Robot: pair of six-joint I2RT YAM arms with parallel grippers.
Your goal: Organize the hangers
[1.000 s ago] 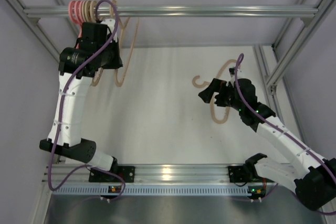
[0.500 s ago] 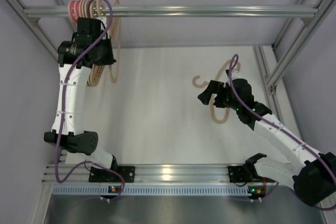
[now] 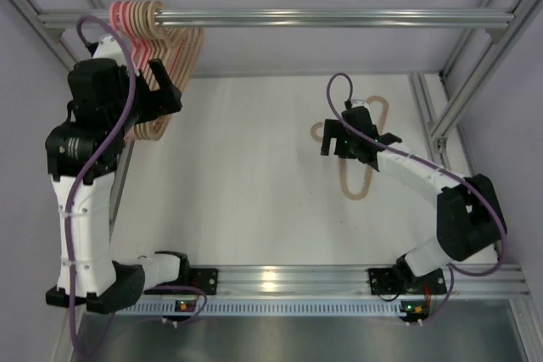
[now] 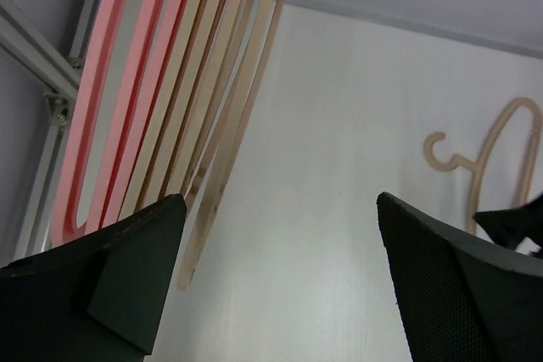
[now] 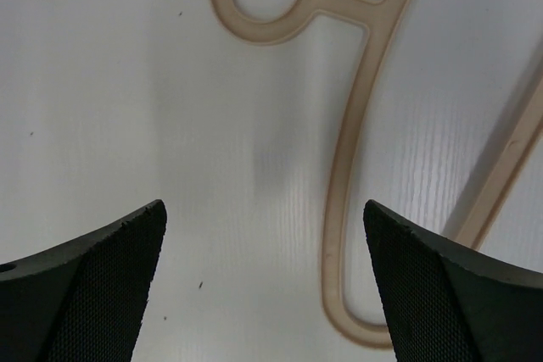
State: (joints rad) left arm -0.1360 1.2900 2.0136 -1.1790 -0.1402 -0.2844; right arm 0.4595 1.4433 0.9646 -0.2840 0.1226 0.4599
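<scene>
Left gripper (image 4: 280,203) backed off hung hangers (image 3: 165,36) at 11 o'clock, apart, empty. Right gripper (image 5: 264,206), apart, swung over lone hanger (image 5: 344,150) on counter (image 3: 246,175), 3 o'clock; probably next pick.

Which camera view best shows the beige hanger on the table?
The right wrist view: the beige hanger fills the frame, hook and one side uncovered, though cropped. In the top external view, the right gripper hides the hanger's middle. The left wrist view catches its hook and one side at the right edge.
</scene>
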